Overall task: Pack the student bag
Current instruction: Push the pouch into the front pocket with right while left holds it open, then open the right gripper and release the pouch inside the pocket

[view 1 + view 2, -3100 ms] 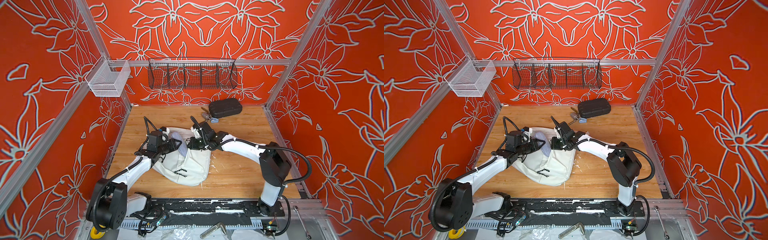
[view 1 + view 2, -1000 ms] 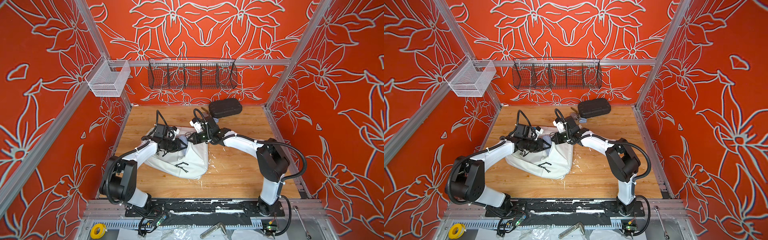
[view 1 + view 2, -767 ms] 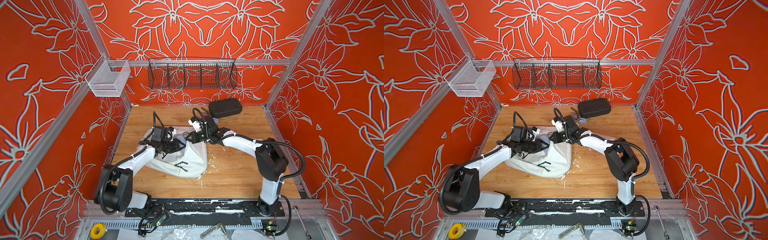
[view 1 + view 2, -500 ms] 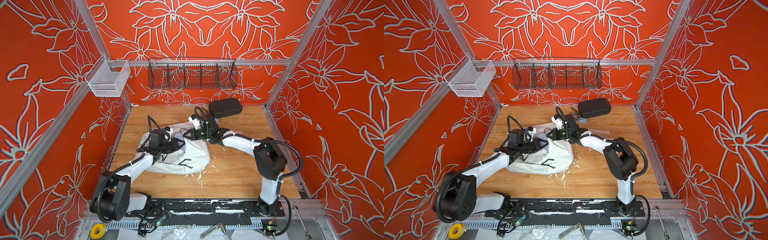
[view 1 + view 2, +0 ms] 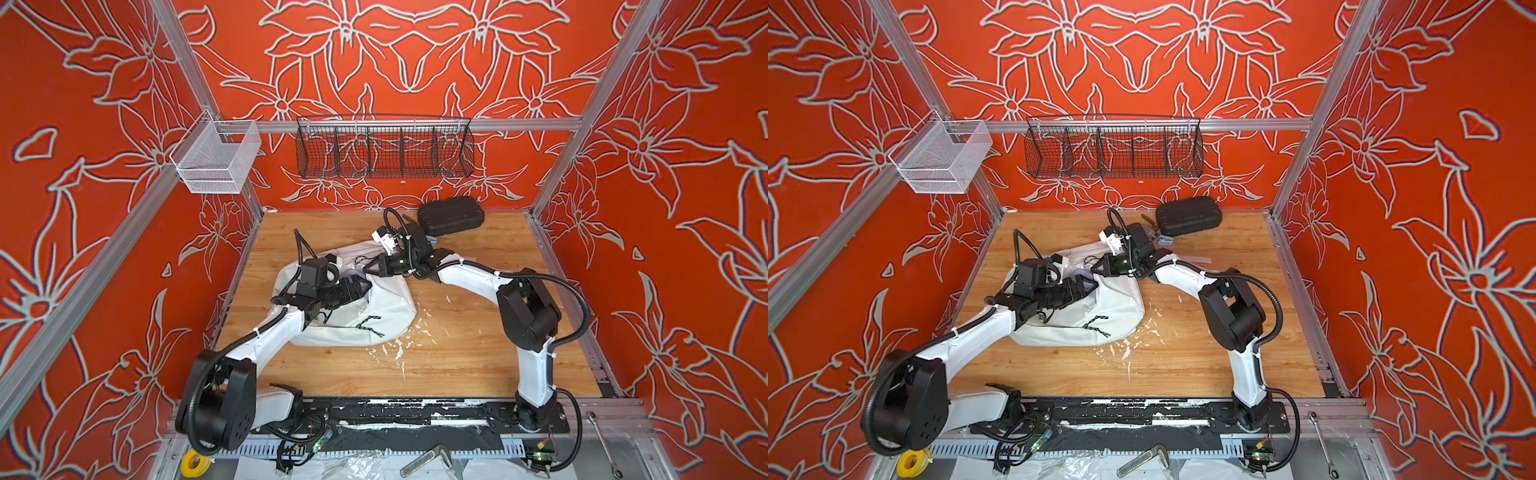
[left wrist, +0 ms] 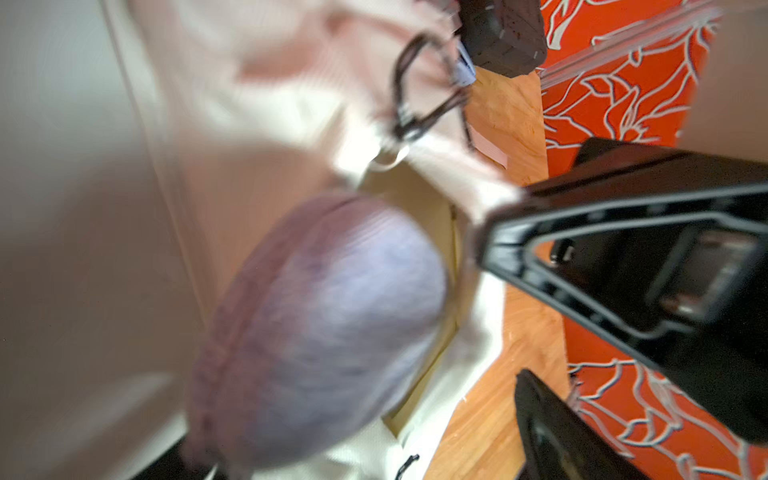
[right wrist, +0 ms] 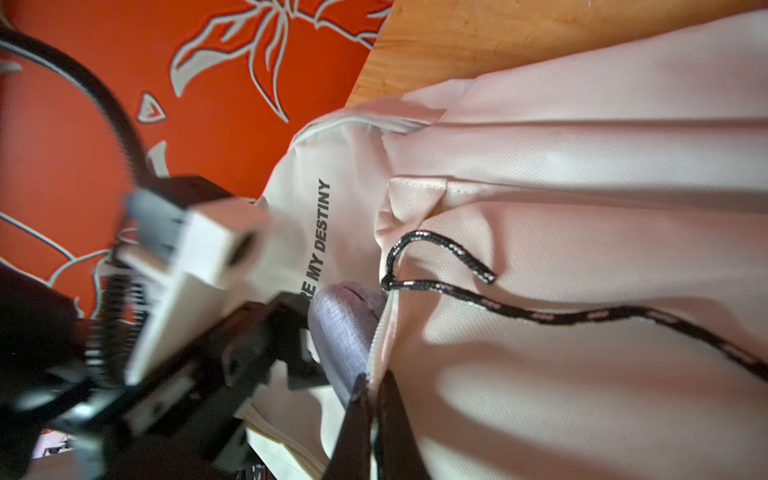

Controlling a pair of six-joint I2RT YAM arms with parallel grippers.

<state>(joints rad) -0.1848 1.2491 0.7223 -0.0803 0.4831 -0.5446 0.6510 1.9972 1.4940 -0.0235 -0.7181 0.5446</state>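
The right gripper (image 7: 372,399) is pinching shut on the rim of the student bag's (image 7: 582,208) mouth and is holding that edge up. In both top views it is reaching in from the far right side of the bag (image 5: 374,307). The left gripper (image 6: 498,311) is standing with its jaws spread wide and a lavender pouch between them. It is pointing into the opening. The pouch is lying loose in the mouth, and in the right wrist view it (image 7: 345,328) is peeking out past the lifted rim.

The bag is showing as crumpled white fabric with the black print "MY DESTINY" along one panel. A black speckled zipper cord (image 7: 540,313) is trailing across its front.

Three seconds ago the bag was sagging toward the front edge in a rounded lump, with the pouch plainly visible at its mouth. It is now lying flatter and spread sideways on the wooden table (image 5: 457,353), and the pouch is largely hidden in the top views.

The bag is lying left of centre, under both grippers. The left gripper (image 5: 1088,286) is hovering over its upper half, and the right gripper (image 5: 1096,268) is gripping its far rim. A black case (image 5: 1187,216) is sitting behind them by the back wall.
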